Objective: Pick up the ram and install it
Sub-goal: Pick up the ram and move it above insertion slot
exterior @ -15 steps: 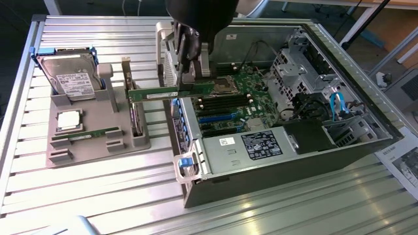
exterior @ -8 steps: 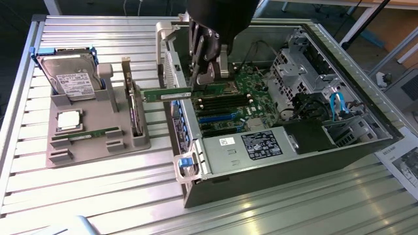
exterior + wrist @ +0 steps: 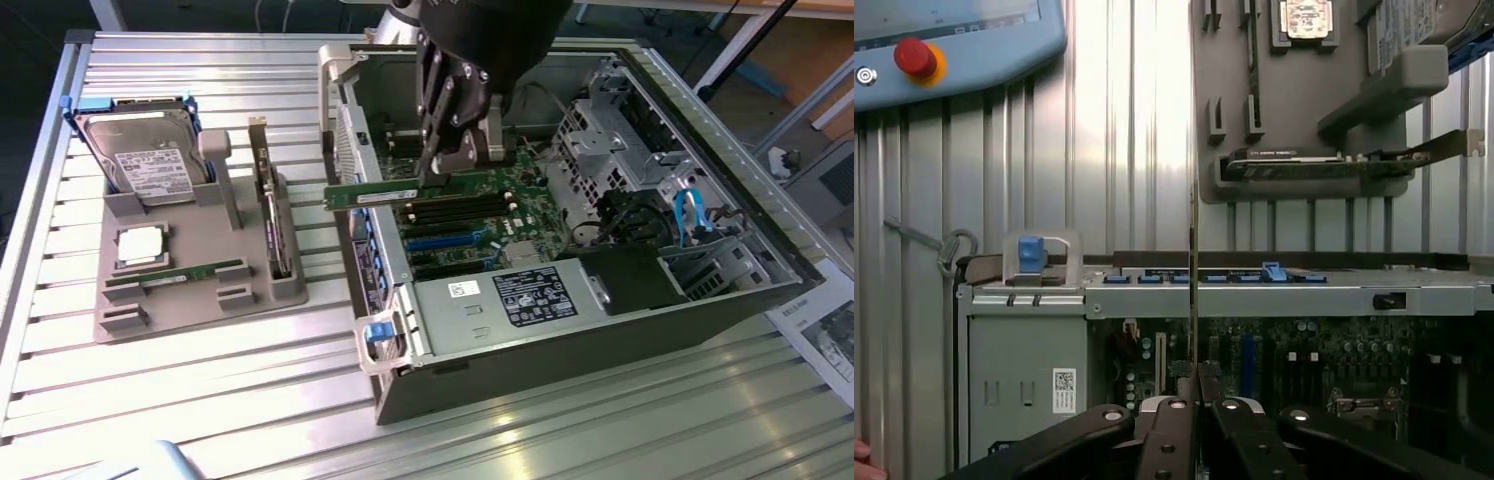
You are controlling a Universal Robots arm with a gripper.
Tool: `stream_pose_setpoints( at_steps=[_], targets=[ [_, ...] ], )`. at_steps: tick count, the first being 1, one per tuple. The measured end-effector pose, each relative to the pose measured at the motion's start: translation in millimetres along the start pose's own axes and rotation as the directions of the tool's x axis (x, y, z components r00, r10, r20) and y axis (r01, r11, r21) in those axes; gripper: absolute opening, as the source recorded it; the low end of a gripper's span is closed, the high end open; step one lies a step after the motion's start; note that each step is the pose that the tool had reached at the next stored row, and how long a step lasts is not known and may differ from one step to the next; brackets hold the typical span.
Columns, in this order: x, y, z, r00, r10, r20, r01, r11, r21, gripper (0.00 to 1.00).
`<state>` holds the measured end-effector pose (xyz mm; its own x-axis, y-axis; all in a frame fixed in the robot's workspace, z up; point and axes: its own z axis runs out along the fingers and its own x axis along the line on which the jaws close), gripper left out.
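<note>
I have the ram (image 3: 384,192) clamped in the gripper (image 3: 447,172) over the open computer case (image 3: 721,290).
Exterior view: pinched near its middle, the stick juts level from the fingers, above the black slots (image 3: 461,205) (its twin (image 3: 180,276) lies in the grey tray (image 3: 200,305), well apart from the hand). Wrist view: the ram (image 3: 1194,290) shows edge-on, squeezed between the narrow fingers (image 3: 1172,430), motherboard (image 3: 1304,350) beyond.

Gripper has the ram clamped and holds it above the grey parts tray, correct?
No. The gripper does clamp the ram, but holds it above the motherboard in the open computer case, not the grey parts tray, as the exterior view shows.
</note>
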<state>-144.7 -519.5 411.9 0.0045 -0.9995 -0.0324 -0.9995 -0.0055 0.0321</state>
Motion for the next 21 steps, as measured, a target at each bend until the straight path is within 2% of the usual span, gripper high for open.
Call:
stream_pose_setpoints(
  at_steps=[11, 19, 21],
  targets=[
    [3.4, -25.5, -0.9, 1.0000, 0.000, 0.0000, 0.000, 1.0000, -0.0001, 0.12],
    [7.0, -49.8, -1.8, 1.0000, 0.000, 0.0000, 0.000, 1.0000, -0.0003, 0.12],
    [8.7, -61.8, -2.3, 1.0000, -0.001, 0.0000, 0.001, 1.0000, -0.0005, 0.12]
  ],
)
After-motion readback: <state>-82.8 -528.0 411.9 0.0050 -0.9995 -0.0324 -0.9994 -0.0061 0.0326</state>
